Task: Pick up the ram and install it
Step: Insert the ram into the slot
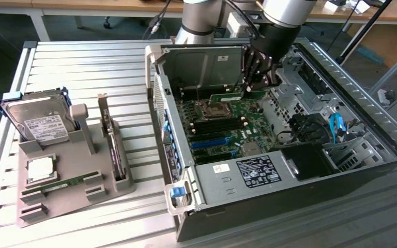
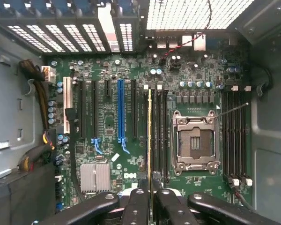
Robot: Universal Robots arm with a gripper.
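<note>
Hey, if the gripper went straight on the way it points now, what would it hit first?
The gripper points at the motherboard, so the ram it grips would probably touch first, on the black memory slots beside the CPU socket. Depth is unclear, so I cannot tell which slot.

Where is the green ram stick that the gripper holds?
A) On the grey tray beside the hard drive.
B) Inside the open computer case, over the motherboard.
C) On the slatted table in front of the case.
B: the gripper holds the ram inside the computer case, its thin edge lined up with the slots beside the CPU socket.
</note>
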